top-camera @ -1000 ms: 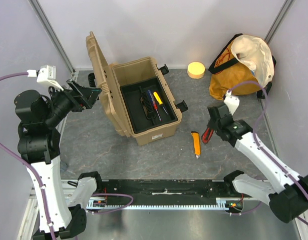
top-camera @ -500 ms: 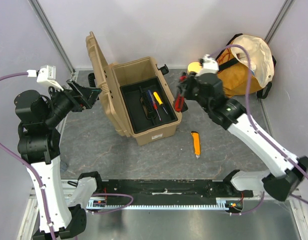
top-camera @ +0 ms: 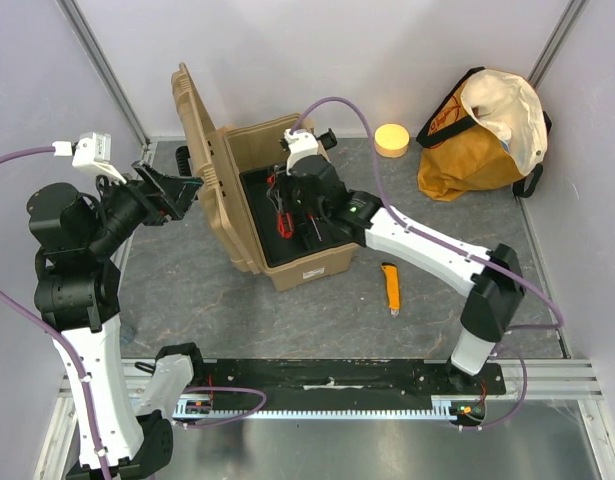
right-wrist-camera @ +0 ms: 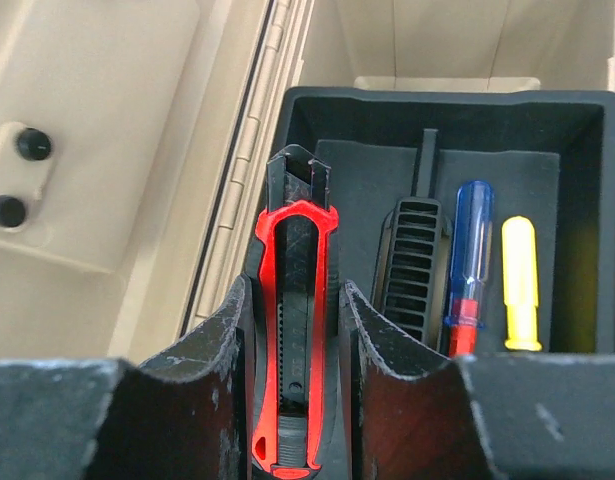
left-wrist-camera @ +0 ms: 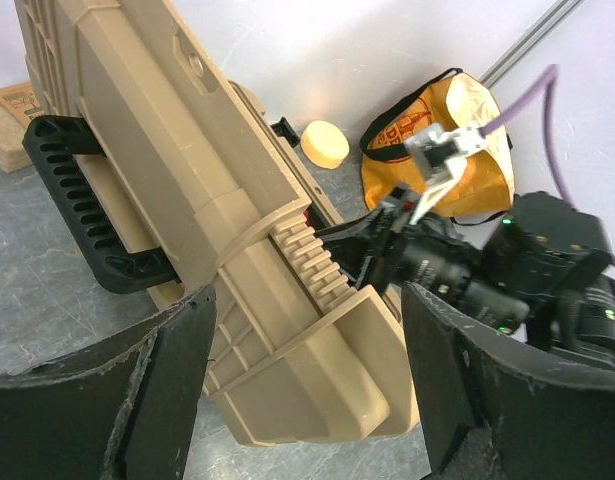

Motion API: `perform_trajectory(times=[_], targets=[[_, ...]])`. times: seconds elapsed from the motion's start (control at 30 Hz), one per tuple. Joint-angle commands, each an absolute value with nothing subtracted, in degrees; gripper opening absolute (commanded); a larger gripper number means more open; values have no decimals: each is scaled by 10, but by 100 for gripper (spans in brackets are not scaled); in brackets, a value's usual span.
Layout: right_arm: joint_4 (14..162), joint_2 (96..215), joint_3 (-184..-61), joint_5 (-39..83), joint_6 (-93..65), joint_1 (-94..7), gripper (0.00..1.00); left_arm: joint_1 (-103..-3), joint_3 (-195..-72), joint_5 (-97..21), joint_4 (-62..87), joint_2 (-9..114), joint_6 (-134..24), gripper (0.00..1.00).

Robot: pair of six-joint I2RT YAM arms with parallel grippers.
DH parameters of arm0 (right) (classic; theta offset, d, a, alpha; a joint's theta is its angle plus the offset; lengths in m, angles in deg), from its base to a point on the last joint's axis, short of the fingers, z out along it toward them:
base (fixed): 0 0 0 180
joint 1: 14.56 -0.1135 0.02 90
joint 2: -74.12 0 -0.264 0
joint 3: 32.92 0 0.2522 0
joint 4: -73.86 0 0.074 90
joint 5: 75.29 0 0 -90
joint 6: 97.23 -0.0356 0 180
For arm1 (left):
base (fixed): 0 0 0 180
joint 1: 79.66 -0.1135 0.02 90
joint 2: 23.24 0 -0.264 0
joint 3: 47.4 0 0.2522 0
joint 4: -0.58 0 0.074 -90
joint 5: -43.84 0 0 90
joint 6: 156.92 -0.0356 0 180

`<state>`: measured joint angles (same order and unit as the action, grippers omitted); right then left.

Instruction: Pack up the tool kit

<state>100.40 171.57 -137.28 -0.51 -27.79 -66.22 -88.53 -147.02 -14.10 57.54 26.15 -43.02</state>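
The tan toolbox (top-camera: 307,262) stands open at the table's middle, its lid (top-camera: 195,130) upright on the left. Its black tray (right-wrist-camera: 587,180) holds a black brush (right-wrist-camera: 414,265), a blue screwdriver (right-wrist-camera: 471,250) and a yellow-handled screwdriver (right-wrist-camera: 520,280). My right gripper (top-camera: 284,207) is shut on a red-and-black utility knife (right-wrist-camera: 296,330), held over the tray's left part. An orange utility knife (top-camera: 391,287) lies on the table right of the box. My left gripper (top-camera: 179,188) is open and empty, left of the lid; the toolbox (left-wrist-camera: 277,290) and its black handle (left-wrist-camera: 82,205) fill the left wrist view.
An orange-yellow cloth bag (top-camera: 477,120) sits at the back right, also in the left wrist view (left-wrist-camera: 437,140). A yellow round disc (top-camera: 391,139) lies right of the box, near the back wall. A small tan block (left-wrist-camera: 12,135) sits behind the lid. Grey walls enclose the table.
My right arm has swung left from the table's right side with the red-and-black knife, now over the toolbox tray. The left arm has barely moved.
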Motion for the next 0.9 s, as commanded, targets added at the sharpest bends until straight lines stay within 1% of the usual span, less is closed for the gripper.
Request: perform_trajectory(times=[0.0,0.13,0.3,0.6,0.77,0.87], targets=[[980,1755,-1431,8,-246,-668,6,-883,-1470,-131,563,258,-437,80],[983,1786,-1434,20,-254,-671,6,-883,-1468,-131,563,260,-438,80],[1012,1830,-1467,29,-273,-678,8,-883,-1469,-131,563,263,-438,80],[1067,1883,-1501,-17,-290,-680,10,-882,-1467,-134,563,260,-441,80],[1085,1904,-1514,-8,-312,-680,16,-883,-1467,-135,563,258,-442,81],[1093,1912,-1521,1,-330,-680,25,-883,-1467,-135,563,258,-442,81]])
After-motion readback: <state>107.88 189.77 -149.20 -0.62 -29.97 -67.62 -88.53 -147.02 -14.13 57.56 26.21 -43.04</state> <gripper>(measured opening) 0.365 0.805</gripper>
